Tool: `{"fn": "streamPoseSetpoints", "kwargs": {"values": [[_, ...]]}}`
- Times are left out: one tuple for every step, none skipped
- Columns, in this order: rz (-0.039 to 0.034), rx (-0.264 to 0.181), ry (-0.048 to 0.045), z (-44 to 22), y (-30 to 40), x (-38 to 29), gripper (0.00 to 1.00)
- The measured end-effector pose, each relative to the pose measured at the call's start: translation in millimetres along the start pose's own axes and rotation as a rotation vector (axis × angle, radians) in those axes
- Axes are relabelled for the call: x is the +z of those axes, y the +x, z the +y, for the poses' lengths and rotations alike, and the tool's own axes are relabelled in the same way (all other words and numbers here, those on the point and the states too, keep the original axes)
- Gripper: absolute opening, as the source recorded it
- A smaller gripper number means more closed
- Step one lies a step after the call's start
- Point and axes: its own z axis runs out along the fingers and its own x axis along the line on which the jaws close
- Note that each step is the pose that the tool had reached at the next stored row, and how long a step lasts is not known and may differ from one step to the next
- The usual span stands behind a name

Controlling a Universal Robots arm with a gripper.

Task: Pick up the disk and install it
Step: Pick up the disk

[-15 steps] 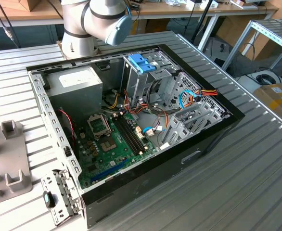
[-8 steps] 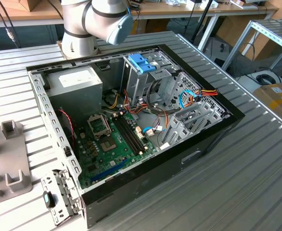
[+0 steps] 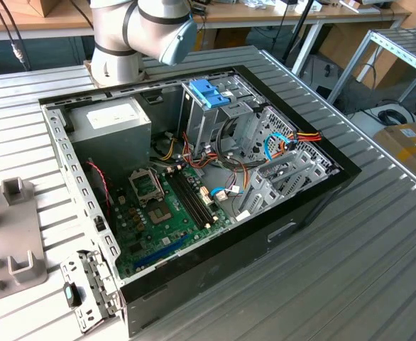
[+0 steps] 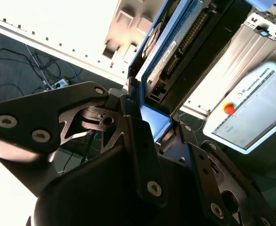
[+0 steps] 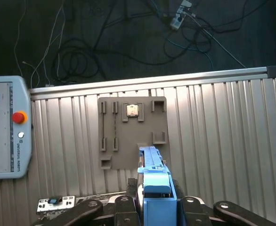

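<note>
The disk is up in the tool, whose two black fingers are closed on its blue carrier frame. In the first wrist view it hangs above the grey holder plate on the ribbed bench, clear of the plate as far as I can judge. I read the step in hand as the carry toward the open computer case.

Across the exterior view from its left I see the holder's posts, the power-supply box and the motherboard. Then comes the drive cage with its blue handle, and loose cables to the exterior view's right of it.

To do this well, I'd clamp firmly on the frame alone and hold the disk square so it can't pivot between the fingers. I'd also travel high enough to pass the case wall and those cables.
</note>
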Motion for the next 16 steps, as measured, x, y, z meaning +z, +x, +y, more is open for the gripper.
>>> {"fn": "streamPoseSetpoints", "kwargs": {"values": [[0.0,0.0,0.0,-2.2,2.1,1.1,0.37],[0.0,0.0,0.0001,-4.1,4.2,2.0,0.37],[0.0,0.0,0.0,-6.6,6.8,3.0,0.37],[0.0001,0.0,-0.0001,-8.8,9.2,3.8,0.37],[0.0001,0.0,-0.0001,-11.4,11.9,4.6,0.37],[0.0,0.0,0.0,-13.8,14.4,5.3,0.37],[0.0002,0.0,-0.0003,-18.4,19.3,6.4,0.37],[0.0002,0.0,-0.0003,-21.2,23.8,7.8,0.37],[0.0002,0.0,-0.0002,-22.8,27.3,9.0,0.37],[0.0001,0.0,-0.0001,-24.7,31.5,10.5,0.37],[0.0,0.0,0.0,-26.7,35.2,11.8,0.37],[0.0001,0.0,-0.0001,-29.9,40.2,13.6,0.37],[-0.0001,0.0,0.0001,-31.6,42.5,14.7,0.37],[0.0,0.0,0.0,-34.8,45.7,16.1,0.37],[0.0002,0.0,-0.0002,-37.8,48.1,17.1,0.37],[0.0003,0.0,-0.0003,-41.6,50.3,18.4,0.37]]}}
